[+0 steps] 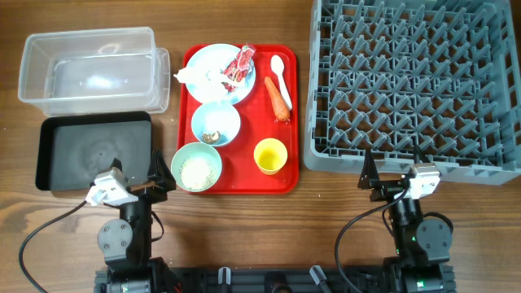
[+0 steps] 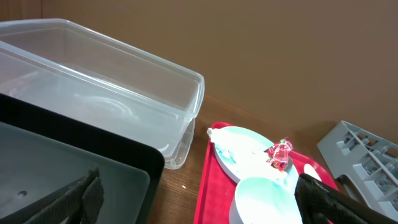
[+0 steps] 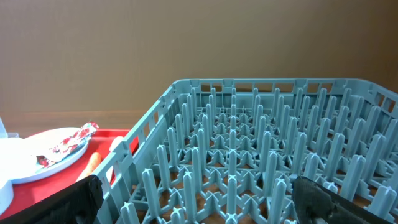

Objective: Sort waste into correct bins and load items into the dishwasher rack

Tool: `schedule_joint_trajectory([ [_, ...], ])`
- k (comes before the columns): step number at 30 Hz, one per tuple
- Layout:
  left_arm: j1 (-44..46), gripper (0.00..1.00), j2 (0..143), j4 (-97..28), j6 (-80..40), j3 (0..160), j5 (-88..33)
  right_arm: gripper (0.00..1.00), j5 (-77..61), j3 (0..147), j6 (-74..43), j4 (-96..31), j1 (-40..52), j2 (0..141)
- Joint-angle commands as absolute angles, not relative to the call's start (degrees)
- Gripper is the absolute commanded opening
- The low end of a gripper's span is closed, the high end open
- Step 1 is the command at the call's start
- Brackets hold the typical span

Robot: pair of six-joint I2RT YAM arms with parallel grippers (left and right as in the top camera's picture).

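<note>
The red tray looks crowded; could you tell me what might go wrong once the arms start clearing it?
1. The green bowl holds loose white grains; tilted early, they could scatter over the red tray.
2. The carrot lies close beside the white spoon, so a grasp might catch both.
3. The wrapper and tissue sit on the blue plate; racking it first would carry waste along.

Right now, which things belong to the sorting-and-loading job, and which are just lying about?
Job: wrapper, tissue, rice grains, brown bit, carrot; plate, blue bowl, green bowl, yellow cup, spoon; clear tub, black tray, rack.
Lying about: red serving tray, only carrying the items.
</note>
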State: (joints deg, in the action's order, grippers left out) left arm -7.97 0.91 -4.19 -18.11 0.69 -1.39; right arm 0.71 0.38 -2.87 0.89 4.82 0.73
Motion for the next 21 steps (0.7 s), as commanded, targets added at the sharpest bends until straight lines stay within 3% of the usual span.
schedule_joint_trajectory([
  [1,-7.73,1.00,1.04,-4.29,-16.97,0.34,-1.48,1.00,2.98,0.30,-1.56,2.50,4.58,0.27],
  [10,-7.73,1.00,1.19,4.38,-21.71,1.39,-13.91,1.00,0.91,0.60,1.52,23.40,4.58,0.40],
  [16,-7.73,1.00,7.68,4.54,-16.62,12.93,-12.58,1.00,0.69,9.93,3.90,24.60,4.58,5.54],
  [21,-7.73,1.00,25.65,1.48,-14.94,29.23,-13.32,1.00,-3.31,23.11,6.39,21.80,4.58,18.22],
])
